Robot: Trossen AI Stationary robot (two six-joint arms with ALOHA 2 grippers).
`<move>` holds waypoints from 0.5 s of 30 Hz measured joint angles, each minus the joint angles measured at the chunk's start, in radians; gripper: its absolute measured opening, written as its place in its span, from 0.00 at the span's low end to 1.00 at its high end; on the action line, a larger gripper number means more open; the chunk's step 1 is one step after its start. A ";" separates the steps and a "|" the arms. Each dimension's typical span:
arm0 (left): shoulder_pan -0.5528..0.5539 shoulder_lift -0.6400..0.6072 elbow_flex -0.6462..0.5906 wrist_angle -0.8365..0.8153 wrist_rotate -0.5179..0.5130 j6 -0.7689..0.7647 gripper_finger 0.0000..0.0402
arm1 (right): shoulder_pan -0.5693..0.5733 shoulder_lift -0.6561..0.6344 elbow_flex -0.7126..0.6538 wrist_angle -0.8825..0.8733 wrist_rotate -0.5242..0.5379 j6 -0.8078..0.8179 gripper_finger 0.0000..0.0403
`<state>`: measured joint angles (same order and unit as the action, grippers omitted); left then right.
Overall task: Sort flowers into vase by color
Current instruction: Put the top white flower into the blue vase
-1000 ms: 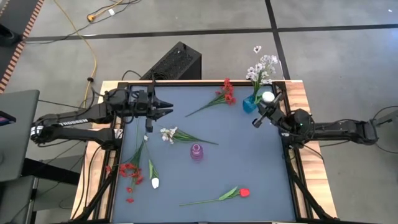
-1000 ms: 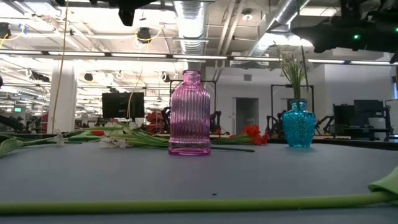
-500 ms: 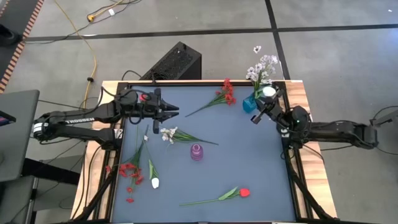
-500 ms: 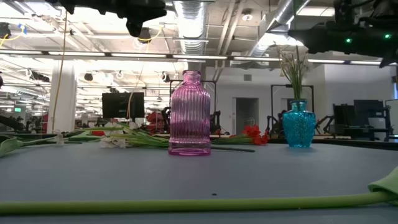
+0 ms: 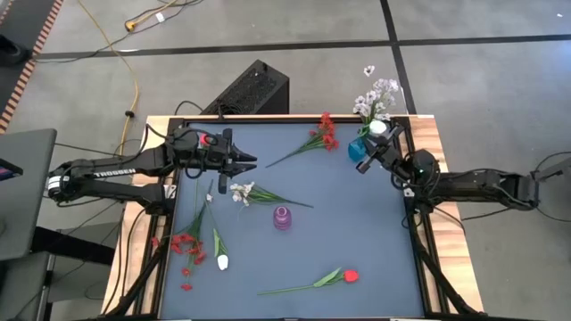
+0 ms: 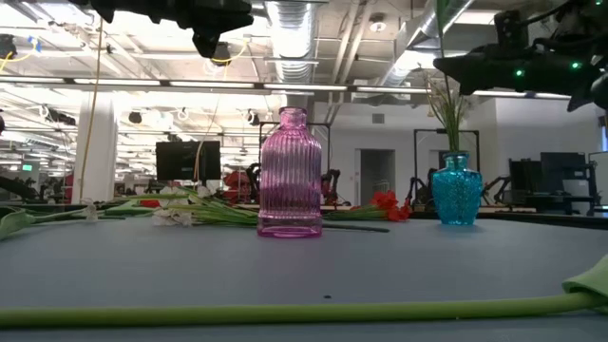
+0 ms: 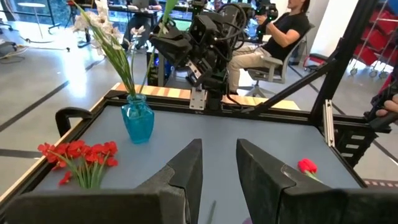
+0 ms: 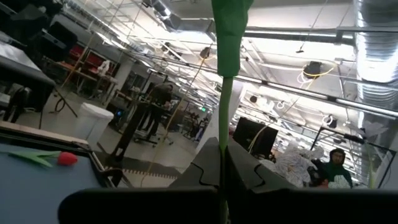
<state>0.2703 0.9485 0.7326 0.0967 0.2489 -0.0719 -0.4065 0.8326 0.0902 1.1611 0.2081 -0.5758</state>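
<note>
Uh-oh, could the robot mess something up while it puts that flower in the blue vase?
Maybe, in two ways.
1. The right gripper, shut on a white flower stem, is close above the blue vase. The vase is small and already holds white sprays, so a bump could tip it.
2. The stem could miss the narrow neck or snag on those sprays.
The left gripper hovers far from the vase, so it seems harmless.

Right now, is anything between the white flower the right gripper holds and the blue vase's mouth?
Nothing visible blocks it. The right gripper holds the white flower just above the blue vase, but pale sprays already fill its neck.
</note>
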 joint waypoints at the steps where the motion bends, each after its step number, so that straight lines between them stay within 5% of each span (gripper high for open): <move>1: 0.000 0.000 0.000 -0.002 0.000 0.000 0.21 | -0.004 0.000 0.000 -0.004 0.000 0.000 0.07; 15: 0.000 0.000 0.000 -0.042 0.005 0.001 0.21 | -0.028 0.093 0.000 -0.027 0.048 0.056 0.07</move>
<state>0.2699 0.9485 0.7326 0.0546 0.2535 -0.0711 -0.4343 0.9255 0.0906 1.1346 0.2563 -0.5195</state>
